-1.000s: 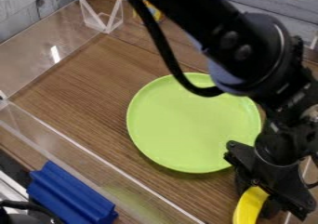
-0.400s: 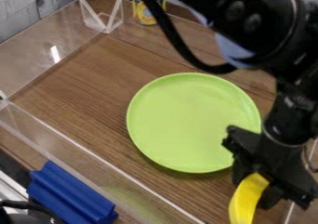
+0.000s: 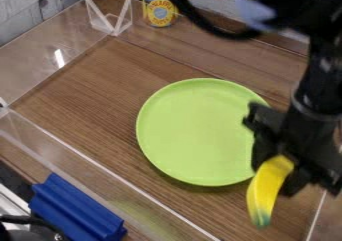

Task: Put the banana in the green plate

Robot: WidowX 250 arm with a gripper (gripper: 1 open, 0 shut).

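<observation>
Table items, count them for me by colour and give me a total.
Yellow: 2, the banana held in the hand and a small yellow round thing at the back
Green: 1, the green plate
Blue: 1, a blue block
Total: 4

Motion-blurred: banana (image 3: 270,191), upper end hidden inside the hand (image 3: 286,157). Cut off by the top edge: yellow container (image 3: 162,12). Blue block (image 3: 70,214) clipped at the bottom edge.

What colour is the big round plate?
Lime green plate, plain, seen in the camera view.
</observation>
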